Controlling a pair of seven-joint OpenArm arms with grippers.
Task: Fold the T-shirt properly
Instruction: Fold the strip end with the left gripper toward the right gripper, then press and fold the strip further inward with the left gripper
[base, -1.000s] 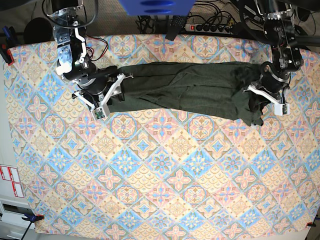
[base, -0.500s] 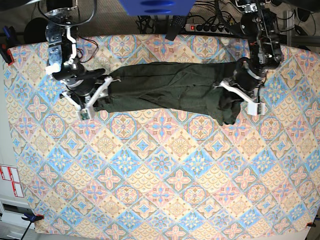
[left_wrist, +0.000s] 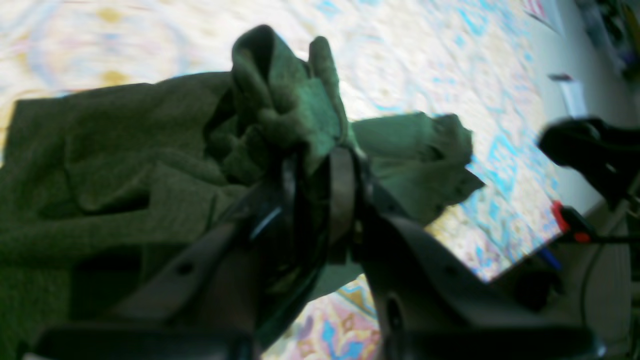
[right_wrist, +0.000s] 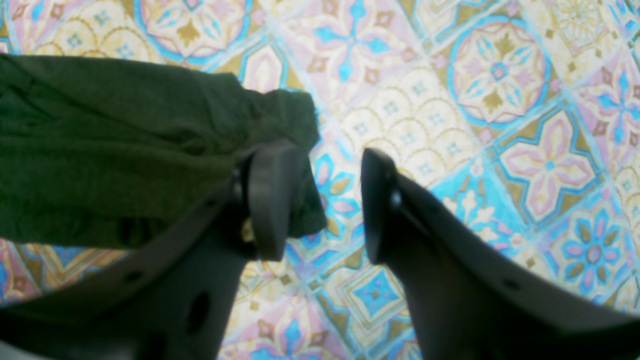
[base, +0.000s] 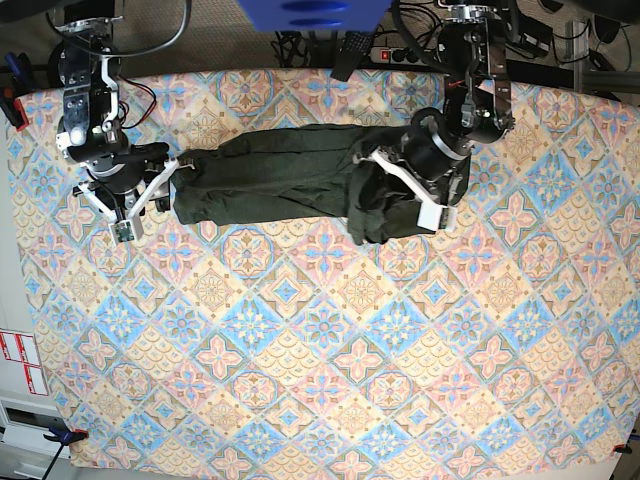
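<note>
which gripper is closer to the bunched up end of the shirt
Left. The left gripper is clamped on the bunched end of the T-shirt; the right gripper is open just off the opposite end.

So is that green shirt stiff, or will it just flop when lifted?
Probably floppy: the T-shirt bunches into soft wrinkles where the left gripper pinches it. It likely drapes and drags, since its loose end hangs in folds. It seems light, being thin knit.

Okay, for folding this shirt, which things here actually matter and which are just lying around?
Part of the job:
- green shirt, stretched across the table
- left hand, shut on a bunched end of the shirt
- right hand, open beside the shirt's other end
- patterned tablecloth under the shirt

Just lying about:
- power strip and cables behind the table
- red clamp at the table edge
</note>
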